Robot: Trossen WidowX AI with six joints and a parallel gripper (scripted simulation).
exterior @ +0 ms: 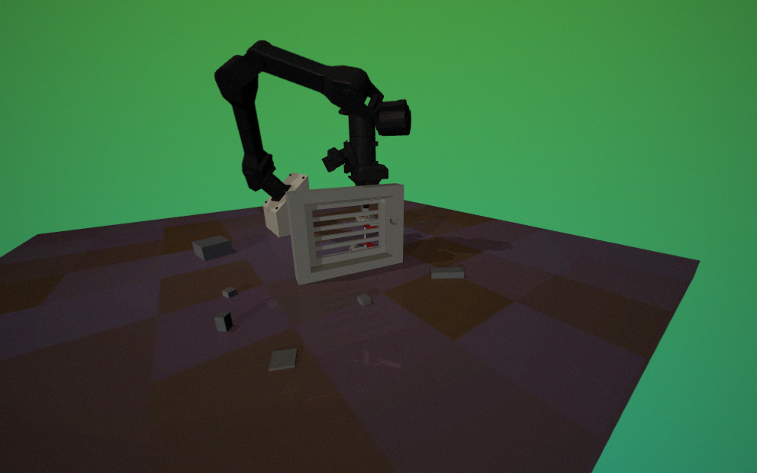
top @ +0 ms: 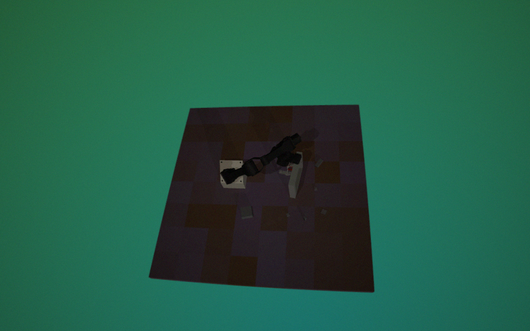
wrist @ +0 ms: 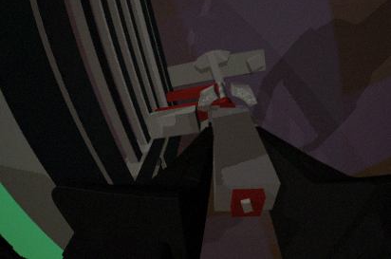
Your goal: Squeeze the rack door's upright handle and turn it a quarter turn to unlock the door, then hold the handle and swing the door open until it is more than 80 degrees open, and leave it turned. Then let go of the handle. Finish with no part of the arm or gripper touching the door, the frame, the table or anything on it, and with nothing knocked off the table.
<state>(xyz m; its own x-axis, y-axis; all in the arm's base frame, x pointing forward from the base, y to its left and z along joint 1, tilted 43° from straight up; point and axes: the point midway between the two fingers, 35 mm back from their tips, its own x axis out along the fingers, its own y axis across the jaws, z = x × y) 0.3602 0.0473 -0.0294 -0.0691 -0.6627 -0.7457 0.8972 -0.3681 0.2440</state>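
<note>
The grey frame (top: 295,183) (exterior: 300,241) stands upright on the table. The slatted door (exterior: 346,216) looks closed inside it. The door's upright grey handle (wrist: 242,155) has a red patch at its top end and stands on the side facing the arm's base. Red parts (top: 290,168) (exterior: 368,227) lie beside and below it. My gripper (wrist: 232,134) points down from above and is shut on the handle, one dark finger on each side. In the exterior view the frame hides the fingertips. The exact turn of the handle is hard to tell.
A large grey block (top: 247,212) (exterior: 211,248) lies off one end of the frame. A flat bar (top: 319,163) (exterior: 447,272), a small cube (exterior: 363,299), an upright block (exterior: 223,321) and a tile (exterior: 283,359) lie in front of the frame. The arm's pale base (top: 232,185) stands behind.
</note>
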